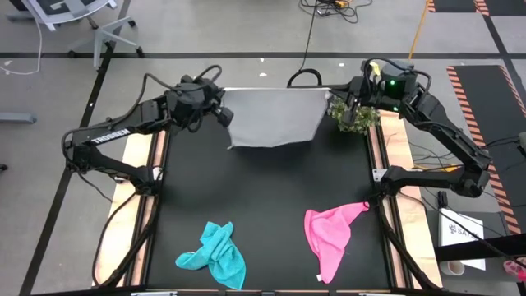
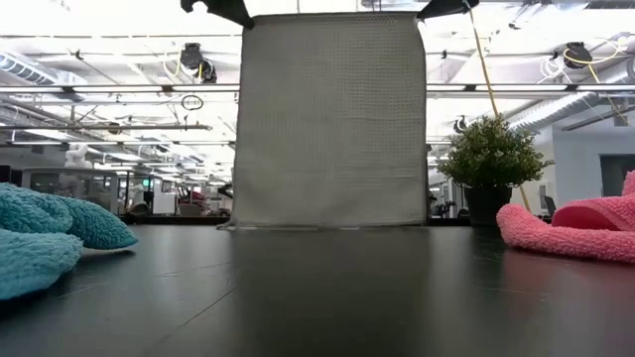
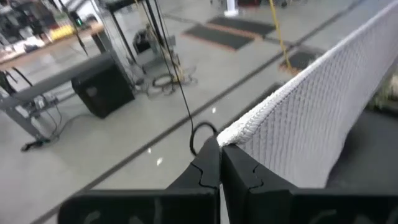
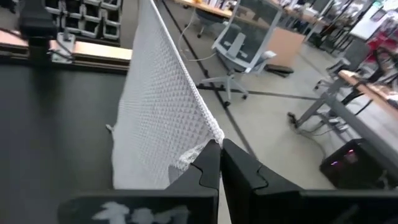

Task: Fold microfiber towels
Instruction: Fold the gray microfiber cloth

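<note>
Left gripper [image 3: 219, 149] pinches one top corner of the grey towel [image 1: 271, 119] | right gripper [image 4: 219, 152] pinches the other | towel hangs flat at the table's back, bottom edge touching | lower both evenly | teal towel [image 1: 215, 255], pink towel [image 1: 330, 234] wait in front

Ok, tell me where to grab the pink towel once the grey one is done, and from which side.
Take the pink towel by its pointed corner near the table's right edge, probably from above with the right gripper. It lies crumpled, and that corner sticks out flat and free. Both grippers, the left too, now pinch the grey towel's top corners.
</note>
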Action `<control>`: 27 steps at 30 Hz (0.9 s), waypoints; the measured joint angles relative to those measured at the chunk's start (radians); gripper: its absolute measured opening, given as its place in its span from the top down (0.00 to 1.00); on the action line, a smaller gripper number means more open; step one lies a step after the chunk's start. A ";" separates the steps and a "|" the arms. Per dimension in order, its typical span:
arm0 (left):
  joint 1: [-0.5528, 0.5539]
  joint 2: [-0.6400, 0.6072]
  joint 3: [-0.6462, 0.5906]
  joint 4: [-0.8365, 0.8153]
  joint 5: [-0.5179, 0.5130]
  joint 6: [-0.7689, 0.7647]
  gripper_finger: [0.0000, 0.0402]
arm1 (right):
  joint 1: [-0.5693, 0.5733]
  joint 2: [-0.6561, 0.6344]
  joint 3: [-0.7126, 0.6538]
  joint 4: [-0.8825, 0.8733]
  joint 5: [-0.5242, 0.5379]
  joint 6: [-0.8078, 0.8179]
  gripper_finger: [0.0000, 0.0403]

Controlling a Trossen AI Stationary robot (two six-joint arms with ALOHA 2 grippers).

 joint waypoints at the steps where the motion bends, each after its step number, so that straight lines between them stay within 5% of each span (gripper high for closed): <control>1: -0.001 0.000 0.000 -0.025 0.001 -0.011 1.00 | 0.005 0.000 0.000 -0.006 0.000 0.007 1.00; 14: -0.097 -0.001 0.000 -0.175 0.045 -0.179 1.00 | 0.144 -0.002 0.000 -0.211 0.013 0.153 1.00; 27: -0.372 0.019 -0.005 -0.422 0.141 -0.573 1.00 | 0.425 -0.003 -0.040 -0.365 0.008 0.486 1.00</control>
